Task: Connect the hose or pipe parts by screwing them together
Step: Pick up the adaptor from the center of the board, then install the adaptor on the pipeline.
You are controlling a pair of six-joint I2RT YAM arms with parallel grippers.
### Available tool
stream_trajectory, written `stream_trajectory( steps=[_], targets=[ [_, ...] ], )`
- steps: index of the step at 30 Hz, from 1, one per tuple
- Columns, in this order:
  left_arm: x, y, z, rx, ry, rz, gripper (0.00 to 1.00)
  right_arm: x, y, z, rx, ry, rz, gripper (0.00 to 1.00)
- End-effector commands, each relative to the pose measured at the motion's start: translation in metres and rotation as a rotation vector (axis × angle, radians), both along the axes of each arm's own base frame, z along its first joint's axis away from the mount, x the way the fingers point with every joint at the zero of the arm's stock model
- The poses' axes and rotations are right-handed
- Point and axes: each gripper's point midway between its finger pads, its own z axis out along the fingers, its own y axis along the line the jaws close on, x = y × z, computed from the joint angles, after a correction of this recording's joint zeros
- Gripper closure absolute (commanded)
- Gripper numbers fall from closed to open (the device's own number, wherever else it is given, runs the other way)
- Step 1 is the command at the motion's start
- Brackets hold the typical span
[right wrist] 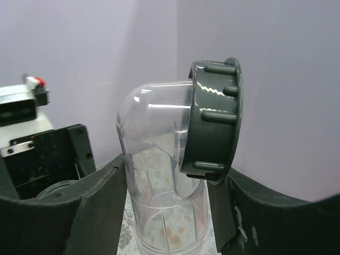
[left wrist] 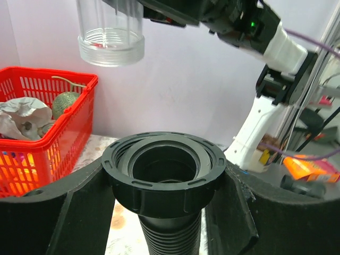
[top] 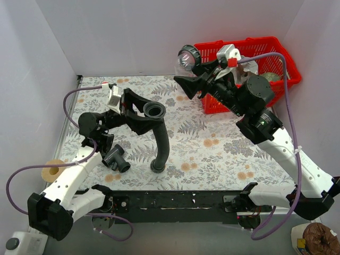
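Grips the black ribbed hose [top: 162, 141] by its upper collar [left wrist: 163, 170] with the left gripper [top: 144, 114], jaws pressed onto the collar's two sides. Holds that collar raised over the left-centre of the floral tablecloth [top: 212, 149], round opening facing up. Lets the ribbed body curve down and nearward, with the other smooth end hanging free above the cloth. Shows, from the left wrist, the collar seated between both black fingers [left wrist: 53, 212], ribs running down below it.

Leaves the dark grey T-shaped fitting [top: 117, 158] lying loose on the cloth, left of the hose's lower end and beside the left arm, touched by neither gripper.

Carries in the right gripper [top: 192, 78] a clear plastic elbow pipe [right wrist: 154, 138] with a dark grey ribbed nut [right wrist: 215, 122] on one end, lifted in the air at the far side, just left of the red basket [top: 276, 53]. Pinches the clear tube between two fingers [right wrist: 64, 212], jaws spread only as wide as the tube and closed against it.

Seen from the left wrist: the elbow's open straight end above and beyond the hose collar, well apart, not touching.

In the basket: crumpled paper [left wrist: 18, 119] and a round green thing [left wrist: 66, 103].
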Motion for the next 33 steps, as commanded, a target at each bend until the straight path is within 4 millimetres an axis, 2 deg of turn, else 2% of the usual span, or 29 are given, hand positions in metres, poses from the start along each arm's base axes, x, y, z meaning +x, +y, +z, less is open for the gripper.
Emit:
stream_trajectory(
  steps=[1,2,5,7,9,10,12,13,14,16,17,18,21,24,30,33],
  targets=[
    [-0.011,0.004,0.053,-0.167,0.045,-0.018,1.0,-0.03,0.021,0.048,0.001,-0.33,0.156,0.99],
    [-0.016,0.003,0.063,-0.2,0.019,-0.031,1.0,-0.036,0.018,0.063,0.035,-0.377,0.163,0.99],
    [-0.01,0.005,0.1,-0.306,0.01,-0.032,0.98,-0.051,0.012,0.089,0.088,-0.462,0.186,0.99],
    [-0.006,0.011,0.123,-0.386,0.042,-0.029,0.96,-0.058,0.012,0.098,0.112,-0.494,0.212,0.99],
    [-0.004,0.013,0.138,-0.436,0.074,-0.051,0.89,-0.066,0.009,0.109,0.133,-0.532,0.23,0.99],
    [-0.008,0.014,0.144,-0.457,0.084,-0.08,0.88,-0.067,0.008,0.111,0.137,-0.543,0.225,0.99],
    [-0.031,0.02,0.151,-0.49,-0.006,-0.134,0.81,-0.069,0.0,0.118,0.168,-0.565,0.196,0.99],
    [-0.043,0.019,0.146,-0.471,-0.055,-0.165,0.79,-0.07,-0.003,0.12,0.181,-0.575,0.187,0.99],
    [-0.048,0.015,0.132,-0.444,-0.061,-0.178,0.74,-0.072,-0.008,0.123,0.195,-0.585,0.174,0.99],
    [-0.048,0.007,0.113,-0.406,-0.12,-0.159,0.73,-0.072,-0.009,0.124,0.196,-0.59,0.169,0.99],
    [-0.042,0.001,0.099,-0.386,-0.105,-0.148,0.74,-0.071,-0.006,0.124,0.192,-0.585,0.176,0.99],
    [-0.035,-0.003,0.093,-0.375,-0.093,-0.133,0.79,-0.072,-0.006,0.125,0.192,-0.585,0.18,0.99],
    [-0.015,-0.012,0.075,-0.343,-0.053,-0.094,0.87,-0.073,0.001,0.123,0.192,-0.566,0.222,0.99],
    [-0.013,-0.021,0.059,-0.315,-0.084,-0.086,0.93,-0.076,0.008,0.12,0.199,-0.521,0.278,0.99],
    [-0.02,-0.035,0.037,-0.285,-0.202,-0.078,1.0,-0.078,0.02,0.099,0.196,-0.386,0.376,0.99],
    [-0.021,-0.038,0.036,-0.288,-0.222,-0.075,1.0,-0.079,0.025,0.086,0.179,-0.338,0.405,0.99]
  ],
)
